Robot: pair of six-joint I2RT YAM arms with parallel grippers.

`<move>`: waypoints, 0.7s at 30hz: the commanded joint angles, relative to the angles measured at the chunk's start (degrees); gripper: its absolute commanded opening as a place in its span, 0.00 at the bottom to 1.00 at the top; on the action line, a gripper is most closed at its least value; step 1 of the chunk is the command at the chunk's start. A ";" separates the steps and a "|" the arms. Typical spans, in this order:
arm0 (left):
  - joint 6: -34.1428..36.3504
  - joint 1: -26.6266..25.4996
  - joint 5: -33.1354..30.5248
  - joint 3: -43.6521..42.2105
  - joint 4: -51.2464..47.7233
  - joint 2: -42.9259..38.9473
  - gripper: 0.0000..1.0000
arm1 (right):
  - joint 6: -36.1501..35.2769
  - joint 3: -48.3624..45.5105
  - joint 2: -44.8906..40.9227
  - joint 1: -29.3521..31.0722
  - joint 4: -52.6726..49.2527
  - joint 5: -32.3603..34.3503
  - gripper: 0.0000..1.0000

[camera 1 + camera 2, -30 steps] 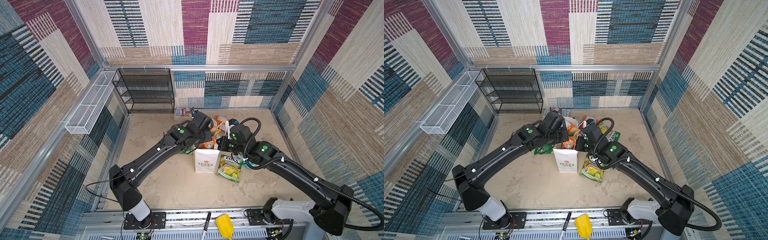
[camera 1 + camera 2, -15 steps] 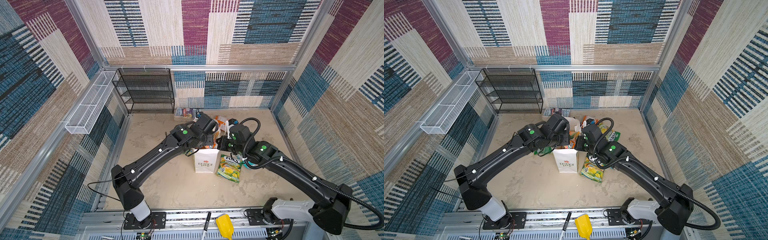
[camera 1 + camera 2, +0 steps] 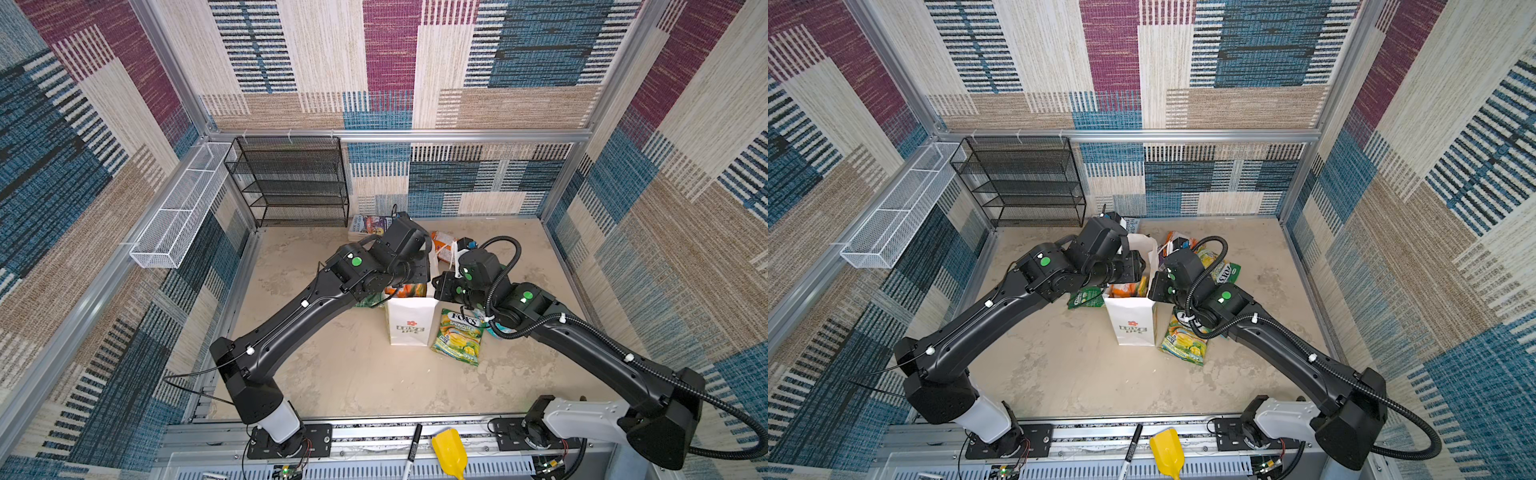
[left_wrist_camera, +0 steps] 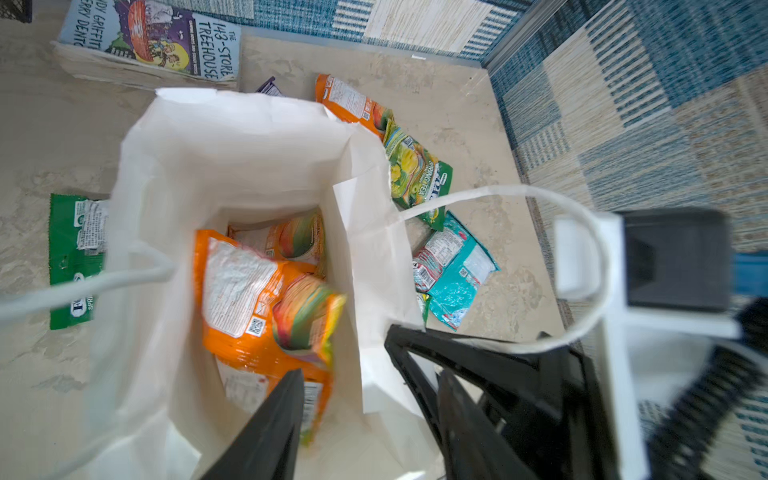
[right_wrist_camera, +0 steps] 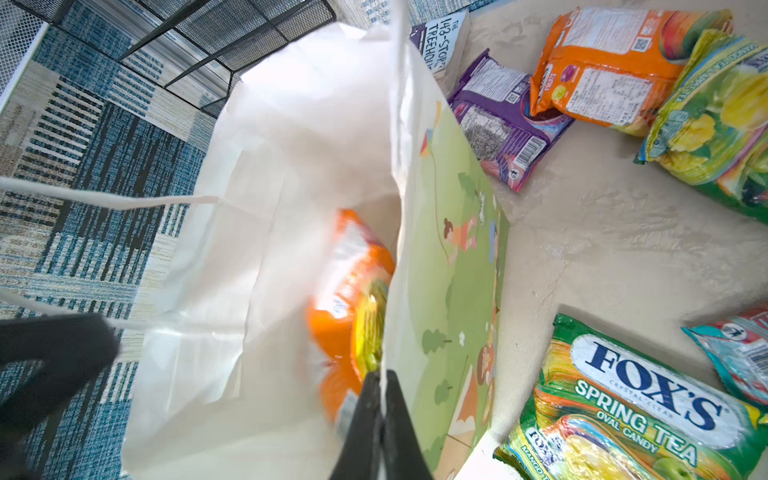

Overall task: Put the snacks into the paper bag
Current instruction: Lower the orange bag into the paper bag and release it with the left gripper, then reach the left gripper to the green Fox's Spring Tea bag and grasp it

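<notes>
The paper bag [image 3: 409, 328], white with "LOVE LIFE" and a red flower on its side, stands upright near the middle of the desk [image 3: 332, 374], its mouth open. Inside it, the left wrist view shows a top orange packet [image 4: 257, 299], loose. It lies over a second packet [image 4: 291, 241] printed in orange and green. At least two of the snacks therefore appear to be in.

The left pincer [image 3: 1140, 277] hangs right over the bag's mouth, its fingers spread with nothing between them. The right pincer [image 5: 380, 386] is pressed together on the bag's right-hand rim, pinching the paper. This looks meant to keep the bag upright and open.

Six packets lie outside on the desk:
- A green packet [image 4: 70, 257] lies flat just beside the bag on its left.
- A FOX'S packet [image 3: 457, 336], yellow-green, lies just beside the bag on its right.
- A teal packet [image 4: 453, 266] lies next to the FOX'S packet.
- Toward the desk's far edge, a yellow-green packet [image 4: 415, 170], a far orange packet [image 4: 349, 104] and a purple packet [image 5: 498, 120] lie close together.

A book [image 4: 149, 37], which is not a snack, lies at the far edge.

By my reading the task is roughly a quarter done. Six packets are left to fetch, and the green and FOX'S ones are nearest the bag.
</notes>
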 commanded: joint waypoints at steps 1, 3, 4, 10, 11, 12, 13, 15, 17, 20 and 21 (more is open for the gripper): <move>3.79 -0.08 1.23 1.62 0.56 -2.40 0.56 | -0.08 0.53 -0.11 0.01 0.49 2.58 0.00; 5.39 0.00 1.15 2.31 0.57 -4.19 0.59 | -0.34 0.63 -0.22 0.01 0.36 3.18 0.00; 6.75 0.05 1.50 2.91 0.56 -4.98 0.61 | -0.49 0.78 -0.20 0.01 0.52 3.20 0.00; 14.53 1.26 -1.80 7.61 -6.49 -9.83 0.78 | -0.44 0.32 0.03 0.01 0.79 2.40 0.00; 14.94 1.93 -2.51 7.17 -7.54 -10.97 0.81 | -0.43 0.28 -0.05 0.01 0.78 2.39 0.00; 15.12 3.10 -2.73 5.91 -8.18 -13.18 0.83 | -0.43 0.19 -0.11 0.01 0.78 2.47 0.00; 14.95 4.52 -2.38 4.10 -8.33 -15.51 0.85 | -0.44 0.19 -0.19 0.01 0.78 2.63 0.00; 14.61 7.72 -0.88 -0.43 -7.47 -20.34 0.90 | -0.43 0.01 -0.29 0.01 0.87 2.82 0.00; 14.16 12.07 1.98 -5.23 -6.24 -24.79 0.97 | -0.35 -0.09 -0.16 0.01 1.04 2.66 0.00; 13.06 21.00 8.46 -11.36 -5.81 -29.23 0.99 | -0.39 -0.08 0.32 -0.01 1.09 2.28 0.00; 12.73 23.91 10.82 -13.19 -5.80 -30.10 0.99 | -0.43 0.01 0.39 0.01 1.14 2.13 0.00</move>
